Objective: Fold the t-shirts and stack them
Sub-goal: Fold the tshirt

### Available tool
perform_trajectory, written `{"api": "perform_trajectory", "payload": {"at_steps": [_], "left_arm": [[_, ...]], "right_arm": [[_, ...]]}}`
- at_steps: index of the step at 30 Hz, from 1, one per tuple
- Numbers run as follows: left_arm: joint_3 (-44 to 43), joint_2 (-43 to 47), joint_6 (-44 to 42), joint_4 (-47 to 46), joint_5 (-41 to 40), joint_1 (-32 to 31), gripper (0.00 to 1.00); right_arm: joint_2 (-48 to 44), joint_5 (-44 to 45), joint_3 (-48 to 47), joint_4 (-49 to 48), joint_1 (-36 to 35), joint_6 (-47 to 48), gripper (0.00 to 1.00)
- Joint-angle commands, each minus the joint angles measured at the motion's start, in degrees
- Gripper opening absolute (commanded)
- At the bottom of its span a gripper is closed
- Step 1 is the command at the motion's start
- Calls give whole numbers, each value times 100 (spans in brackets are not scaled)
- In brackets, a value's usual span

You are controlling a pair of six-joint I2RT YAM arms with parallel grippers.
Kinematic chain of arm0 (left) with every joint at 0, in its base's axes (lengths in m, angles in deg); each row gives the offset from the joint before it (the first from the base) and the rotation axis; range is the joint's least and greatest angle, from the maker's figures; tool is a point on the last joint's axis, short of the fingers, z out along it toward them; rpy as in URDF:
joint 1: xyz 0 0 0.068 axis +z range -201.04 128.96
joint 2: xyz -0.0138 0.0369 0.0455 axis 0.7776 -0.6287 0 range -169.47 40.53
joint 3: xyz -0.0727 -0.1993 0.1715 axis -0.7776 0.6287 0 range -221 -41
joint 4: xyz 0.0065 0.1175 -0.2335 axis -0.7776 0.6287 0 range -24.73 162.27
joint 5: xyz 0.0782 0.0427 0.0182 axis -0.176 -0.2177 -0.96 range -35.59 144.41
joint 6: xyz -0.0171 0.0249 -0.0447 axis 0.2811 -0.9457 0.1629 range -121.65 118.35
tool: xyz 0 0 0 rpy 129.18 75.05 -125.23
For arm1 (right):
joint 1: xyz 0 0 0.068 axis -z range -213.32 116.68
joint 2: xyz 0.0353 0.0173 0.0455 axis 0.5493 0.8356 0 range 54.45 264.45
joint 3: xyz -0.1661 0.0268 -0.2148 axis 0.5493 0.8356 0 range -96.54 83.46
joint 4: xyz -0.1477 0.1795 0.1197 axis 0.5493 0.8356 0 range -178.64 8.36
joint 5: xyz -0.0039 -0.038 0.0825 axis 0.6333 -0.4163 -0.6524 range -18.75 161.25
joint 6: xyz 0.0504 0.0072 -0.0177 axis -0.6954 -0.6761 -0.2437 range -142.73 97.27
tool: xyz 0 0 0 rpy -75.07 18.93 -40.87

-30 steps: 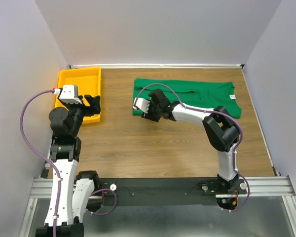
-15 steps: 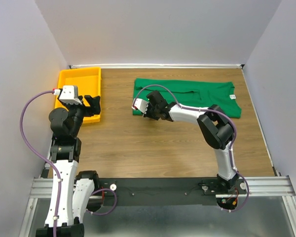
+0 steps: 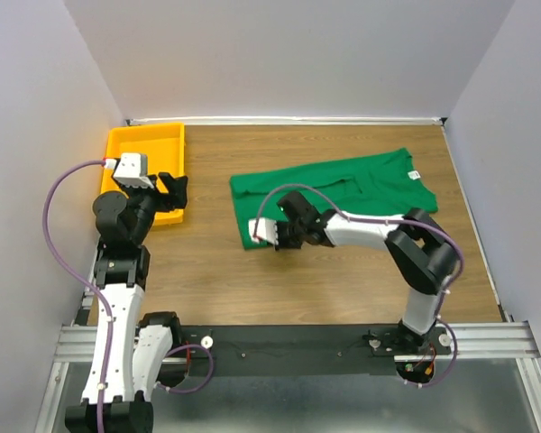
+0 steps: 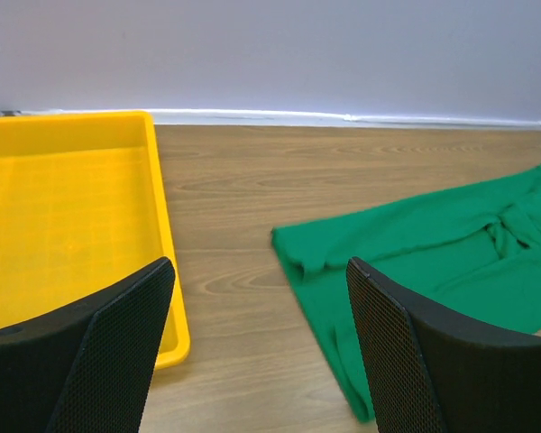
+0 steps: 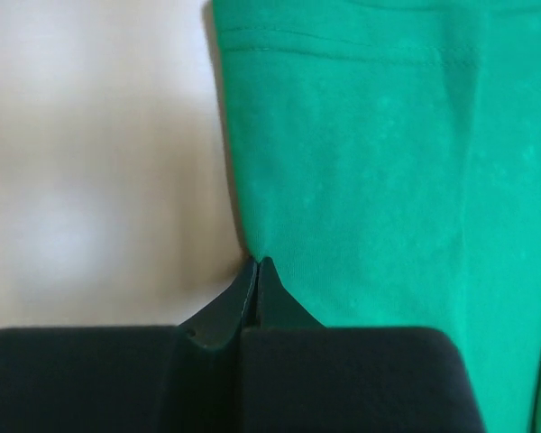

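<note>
**Figure: hem grasp to turn the shirt before a fold.** The green t-shirt (image 3: pixel 343 185) lies flat on the wooden table (image 3: pixel 252 289), right of centre and set askew. Its neck end, marked by the small white tag (image 3: pixel 414 174), points to the far right, and its other end reaches toward the near left, well apart from the yellow tray (image 3: pixel 149 149). Your right gripper (image 5: pixel 257 275) is pressed together on the cloth at that near-left end. In the wrist view the two tips meet with green fabric drawn into a small peak between them, just inside the side edge, and a stitched seam runs across the cloth farther out. How many layers the tips have taken cannot be told from so close a view. Your left gripper (image 4: pixel 260 271) is spread wide and holds nothing. It hangs above the table by the tray's inner edge, with the shirt ahead of it and to its right. Judged from this layout, the step in hand is dragging the flat shirt round on the table before any fold, and nothing is yet stacked. The next move calls for you to let go of the pinched edge, with the shirt still flat on the table. Because one corner alone is held and the rest lies loose, the whole garment slides and turns instead of creasing. Consider bringing the left gripper across to take the matching corner before you fold.
</note>
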Motion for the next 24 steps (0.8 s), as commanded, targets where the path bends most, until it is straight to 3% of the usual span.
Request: {"api": "perform_trajectory", "payload": {"at_steps": [1, 4, 7, 8, 9, 11, 12, 15, 18, 21, 22, 23, 24], "left_arm": [[132, -267, 126, -405, 985, 14, 85], [246, -618, 319, -871, 1750, 14, 85], [255, -1190, 618, -1048, 2043, -82, 85], [185, -1366, 680, -1057, 2070, -187, 85], [141, -1541, 715, -1057, 2044, -327, 85], [-147, -2426, 724, -874, 1634, -1255, 83], [-306, -2431, 724, -777, 1491, -1260, 83], [-1042, -3597, 724, -374, 1165, -2041, 80], [-2098, -4897, 575, 119, 980, -2604, 77], [-3360, -6406, 364, 725, 910, -2990, 75], [-3697, -6412, 320, 727, 910, -3079, 75], [-4309, -6891, 242, 918, 814, -3236, 75], [-4603, -7139, 223, 1007, 744, -3273, 74]], "right_arm": [[-833, -1160, 1091, 1150, -849, 1102, 1], [-1475, -1239, 1795, 1363, -1237, 1281, 5], [-1986, -1143, 2061, 1451, -1265, 1114, 31], [-2423, -969, 2192, 1469, -1265, 974, 41], [-2662, -871, 2255, 1460, -1256, 860, 45], [-3380, -678, 2351, 1451, -1195, 492, 50], [-3603, -659, 2361, 1451, -1116, 350, 50], [-4358, -781, 2361, 1425, -336, -177, 52], [-4554, -897, 2212, 1329, 1200, -757, 57], [-4082, -1131, 1756, 1162, 3498, -1757, 60], [-3871, -1282, 1754, 1161, 3507, -1760, 60], [-3686, -1701, 1511, 1179, 4438, -2204, 59], [-3467, -1914, 1395, 1188, 4926, -2417, 59]]}}
